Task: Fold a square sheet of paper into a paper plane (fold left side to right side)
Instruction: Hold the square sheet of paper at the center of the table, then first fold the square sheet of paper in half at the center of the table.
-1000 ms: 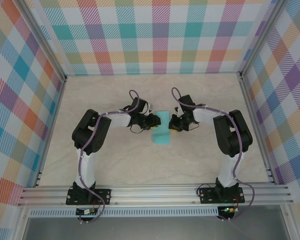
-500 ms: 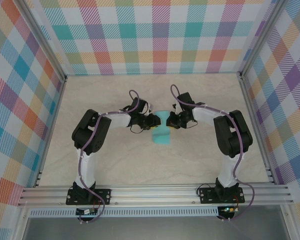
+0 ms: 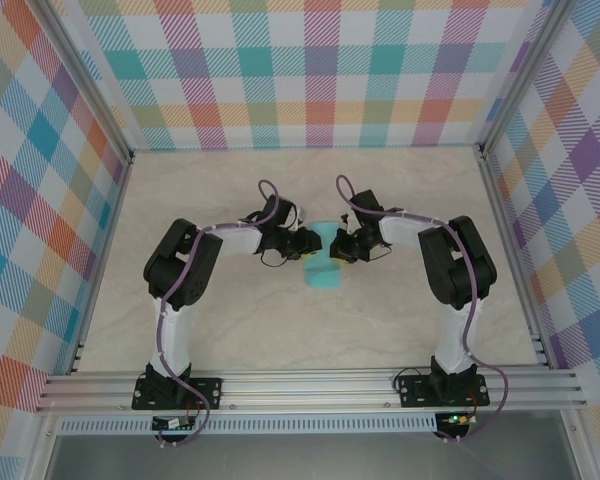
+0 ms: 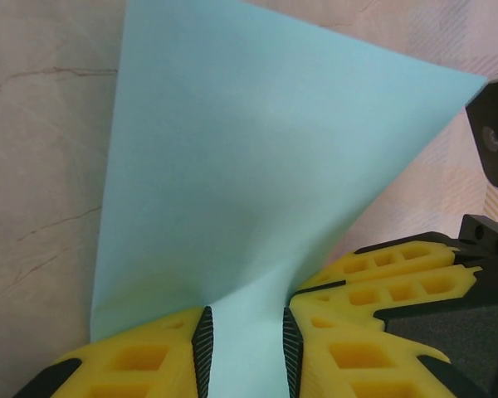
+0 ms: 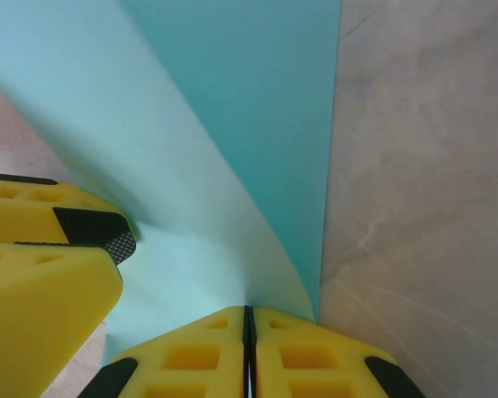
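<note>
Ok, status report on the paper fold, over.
Left gripper open, straddling the paper. Right gripper shut on the paper's raised edge. Paper curled over, not pressed flat. Grippers close together.

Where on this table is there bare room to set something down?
Free: the far strip of table below the back plaid wall, the near stretch between the two arm bases ahead of the rail, and both side margins along the side walls. Crowded: the middle, where left fingers and right fingers meet at the paper sheet.
</note>
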`<control>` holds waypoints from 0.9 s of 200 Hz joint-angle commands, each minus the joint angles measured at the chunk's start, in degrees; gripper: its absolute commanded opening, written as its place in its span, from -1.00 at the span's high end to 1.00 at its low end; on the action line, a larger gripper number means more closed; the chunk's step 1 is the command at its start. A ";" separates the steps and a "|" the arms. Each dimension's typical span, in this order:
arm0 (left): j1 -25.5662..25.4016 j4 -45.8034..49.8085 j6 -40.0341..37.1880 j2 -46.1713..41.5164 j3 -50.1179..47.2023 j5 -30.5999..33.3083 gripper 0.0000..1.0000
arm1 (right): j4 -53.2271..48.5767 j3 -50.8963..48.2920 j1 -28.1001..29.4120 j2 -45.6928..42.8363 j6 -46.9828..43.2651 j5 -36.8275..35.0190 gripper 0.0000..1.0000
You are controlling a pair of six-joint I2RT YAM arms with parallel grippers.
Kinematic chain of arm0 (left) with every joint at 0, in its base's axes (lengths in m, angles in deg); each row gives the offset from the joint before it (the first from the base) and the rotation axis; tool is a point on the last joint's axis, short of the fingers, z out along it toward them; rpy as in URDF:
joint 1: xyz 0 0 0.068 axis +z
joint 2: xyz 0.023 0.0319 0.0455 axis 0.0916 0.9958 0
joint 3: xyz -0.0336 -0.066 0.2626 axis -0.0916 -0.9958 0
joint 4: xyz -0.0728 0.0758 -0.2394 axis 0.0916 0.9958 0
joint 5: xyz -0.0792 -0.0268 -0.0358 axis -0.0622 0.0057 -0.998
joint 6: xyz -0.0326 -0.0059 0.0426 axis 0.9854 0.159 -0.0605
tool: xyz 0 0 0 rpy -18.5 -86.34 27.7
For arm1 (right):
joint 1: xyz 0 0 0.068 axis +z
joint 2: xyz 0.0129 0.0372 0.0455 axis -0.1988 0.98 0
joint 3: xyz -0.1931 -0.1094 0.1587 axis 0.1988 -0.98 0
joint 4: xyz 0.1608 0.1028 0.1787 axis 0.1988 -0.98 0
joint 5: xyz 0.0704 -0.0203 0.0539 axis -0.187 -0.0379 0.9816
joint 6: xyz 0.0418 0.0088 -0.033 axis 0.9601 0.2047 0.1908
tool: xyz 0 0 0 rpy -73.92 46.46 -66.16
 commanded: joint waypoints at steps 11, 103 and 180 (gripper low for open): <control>-0.92 4.87 0.12 -1.93 1.53 -0.67 0.33 | -6.11 -0.64 0.36 4.21 -2.04 -5.95 0.80; 0.62 4.65 1.41 1.56 9.23 -2.46 0.57 | -7.72 0.33 0.40 5.29 -2.94 -7.47 0.80; 1.49 4.47 0.11 5.69 9.27 -1.65 0.60 | -9.27 1.12 0.36 5.77 -3.61 -8.27 0.81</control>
